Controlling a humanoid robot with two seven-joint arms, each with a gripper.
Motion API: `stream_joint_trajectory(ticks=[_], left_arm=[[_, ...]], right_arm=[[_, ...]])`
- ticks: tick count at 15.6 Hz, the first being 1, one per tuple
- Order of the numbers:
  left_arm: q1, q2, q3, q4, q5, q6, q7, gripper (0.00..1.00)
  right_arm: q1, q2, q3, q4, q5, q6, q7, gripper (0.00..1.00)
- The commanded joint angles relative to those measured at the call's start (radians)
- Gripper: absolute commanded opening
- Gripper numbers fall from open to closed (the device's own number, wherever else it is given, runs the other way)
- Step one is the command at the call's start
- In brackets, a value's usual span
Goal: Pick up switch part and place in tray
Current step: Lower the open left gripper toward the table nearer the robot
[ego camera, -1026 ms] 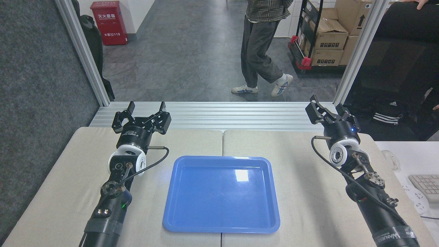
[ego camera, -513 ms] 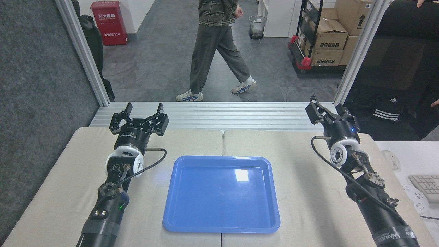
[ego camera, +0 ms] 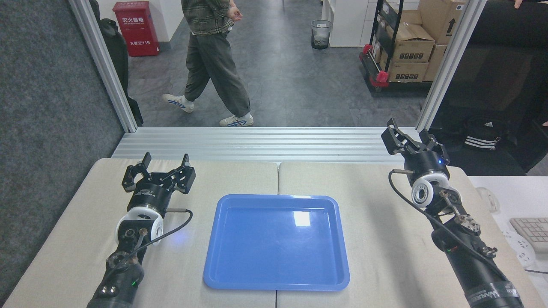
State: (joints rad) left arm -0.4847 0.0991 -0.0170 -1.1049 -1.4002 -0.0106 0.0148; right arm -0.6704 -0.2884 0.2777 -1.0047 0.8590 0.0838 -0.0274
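Observation:
The blue tray lies in the middle of the beige table with nothing in it. The switch part is out of view. My left gripper hangs over the table's far left, to the left of the tray's far corner, fingers spread open and nothing between them. My right gripper stands at the table's far right edge, well right of the tray, also open and holding nothing.
An aluminium ribbed rail runs along the table's far edge between two frame posts. A person walks on the floor beyond it. A keyboard and a power strip sit at the right edge. A cart of boxes stands at back right.
My left arm has drawn back toward me and to the left, its gripper still open. The right arm has not moved. The person has walked from right to left.

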Motion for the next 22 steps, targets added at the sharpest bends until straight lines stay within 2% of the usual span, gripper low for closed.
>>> stream_joint_trajectory(ticks=[1, 4, 9, 17, 22], left_arm=[[0.139, 0.114, 0.136, -0.009, 0.0, -0.009, 0.01, 1.0], [0.222, 0.103, 0.134, -0.03, -0.003, -0.017, 0.008, 1.0], [0.253, 0.085, 0.052, -0.066, -0.02, -0.008, 0.004, 1.0], [0.275, 0.091, 0.046, 0.088, -0.036, 0.023, 0.046, 1.0], [0.299, 0.085, 0.038, 0.088, -0.037, 0.02, 0.047, 1.0]], right_arm=[[0.0, 0.0, 0.0, 0.001, 0.0, 0.001, 0.0, 0.99], [0.0, 0.0, 0.0, 0.001, 0.0, 0.001, 0.0, 0.99], [0.0, 0.0, 0.0, 0.0, 0.0, 0.001, 0.0, 0.99], [0.0, 0.0, 0.0, 0.0, 0.0, 0.001, 0.0, 0.99], [0.0, 0.0, 0.0, 0.0, 0.0, 0.001, 0.0, 0.99]])
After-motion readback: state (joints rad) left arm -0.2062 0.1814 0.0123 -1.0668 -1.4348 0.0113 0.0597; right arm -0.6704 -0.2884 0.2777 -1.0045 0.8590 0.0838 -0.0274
